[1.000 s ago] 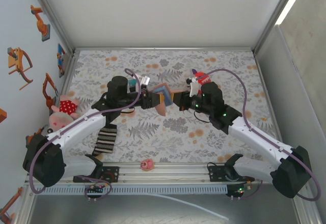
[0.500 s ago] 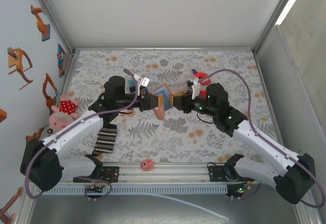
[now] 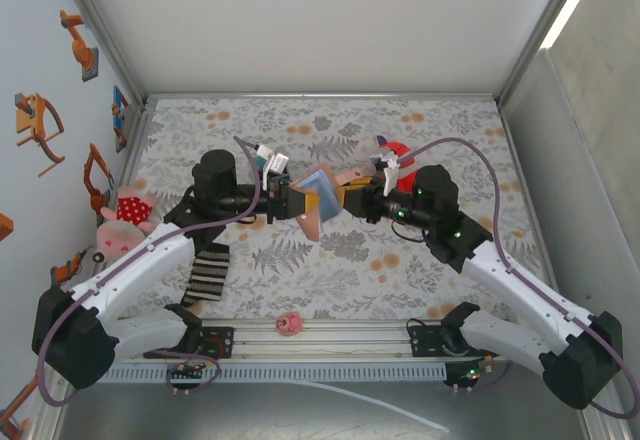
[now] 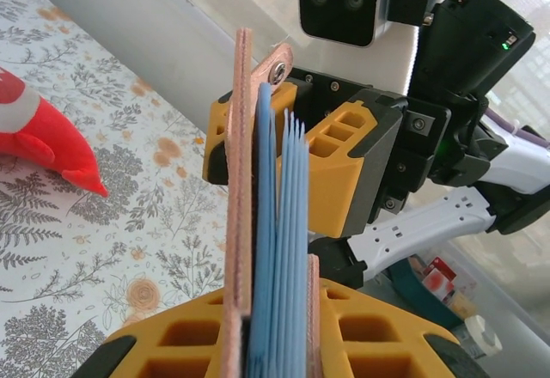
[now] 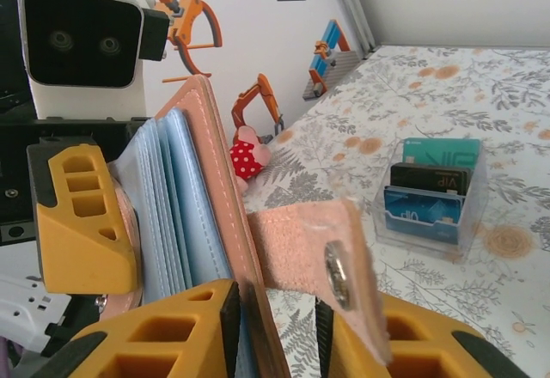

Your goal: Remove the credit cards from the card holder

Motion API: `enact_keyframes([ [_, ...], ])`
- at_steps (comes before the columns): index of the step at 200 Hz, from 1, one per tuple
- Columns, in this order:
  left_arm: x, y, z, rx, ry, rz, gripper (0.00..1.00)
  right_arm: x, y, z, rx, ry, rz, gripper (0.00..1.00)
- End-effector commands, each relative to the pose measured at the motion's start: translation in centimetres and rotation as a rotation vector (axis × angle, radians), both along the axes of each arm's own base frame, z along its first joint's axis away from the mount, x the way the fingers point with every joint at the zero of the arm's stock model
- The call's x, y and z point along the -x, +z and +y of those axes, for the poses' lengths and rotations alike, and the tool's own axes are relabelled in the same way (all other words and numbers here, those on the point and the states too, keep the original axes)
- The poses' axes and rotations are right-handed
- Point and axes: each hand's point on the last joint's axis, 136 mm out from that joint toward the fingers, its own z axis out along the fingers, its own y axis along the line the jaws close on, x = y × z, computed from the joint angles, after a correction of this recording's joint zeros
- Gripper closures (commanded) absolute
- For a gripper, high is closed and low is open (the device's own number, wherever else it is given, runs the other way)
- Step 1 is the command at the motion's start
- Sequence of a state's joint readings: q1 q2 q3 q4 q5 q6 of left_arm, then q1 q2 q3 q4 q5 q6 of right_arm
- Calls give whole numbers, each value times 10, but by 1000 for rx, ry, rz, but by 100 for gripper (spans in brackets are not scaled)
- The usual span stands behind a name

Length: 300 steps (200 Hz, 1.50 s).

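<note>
We found the card holder (image 3: pixel 318 196) held clear of the floral bench (image 3: pixel 200 130), in the air over its middle, between two end effectors that faced each other. The left end effector (image 3: pixel 287 200) was nearly closed and clamped on it. From that wrist's camera, its orange fingers (image 4: pixel 163 352) pressed against both tan covers, with the blue inner leaves (image 4: pixel 284 223) fanned edge-on between them. The right end effector (image 3: pixel 347 197) met the holder's opposite edge. Its jaws stood a little apart about one cover, the snap tab (image 5: pixel 322 253) lay across one finger, and we could not tell whether they actually pinched anything. A red plush toy (image 3: pixel 393 150) lay on the bench just behind the right wrist. A clear box of cards (image 5: pixel 434 191) stood on the bench, well apart from the holder.
</note>
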State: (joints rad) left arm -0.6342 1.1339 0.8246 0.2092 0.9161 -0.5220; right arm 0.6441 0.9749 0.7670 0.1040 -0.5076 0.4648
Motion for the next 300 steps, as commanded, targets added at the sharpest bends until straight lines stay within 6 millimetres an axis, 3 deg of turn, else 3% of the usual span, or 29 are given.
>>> enact_keyframes([
  [1, 12, 24, 2, 56, -47, -93, 85, 7, -1, 3, -24, 50, -4, 70],
  [44, 13, 24, 3, 58, -47, -96, 85, 17, 5, 3, -68, 107, -23, 62],
  [105, 15, 27, 2, 65, -66, -99, 85, 23, -2, 16, -87, 223, 20, 62],
  [141, 12, 25, 1, 63, -63, -82, 82, 24, -3, 18, -86, 239, 23, 74],
  [156, 12, 23, 0, 58, -60, -71, 75, 23, -2, 16, -83, 226, 21, 89],
  [167, 9, 20, 0, 48, -51, -55, 63, 20, -2, 13, -78, 195, 19, 100],
  [178, 6, 15, 0, 34, -39, -32, 50, 16, -3, 9, -68, 153, 16, 100],
  [204, 2, 2, 0, 3, -24, 26, 33, 5, 0, -2, -61, 43, 1, 100],
  [250, -8, -20, -6, -33, -11, 116, 23, -10, 2, -10, -95, -65, 20, 100],
  [300, -17, -26, -8, -49, 27, 134, 13, -21, -1, -15, -103, -134, 39, 100],
])
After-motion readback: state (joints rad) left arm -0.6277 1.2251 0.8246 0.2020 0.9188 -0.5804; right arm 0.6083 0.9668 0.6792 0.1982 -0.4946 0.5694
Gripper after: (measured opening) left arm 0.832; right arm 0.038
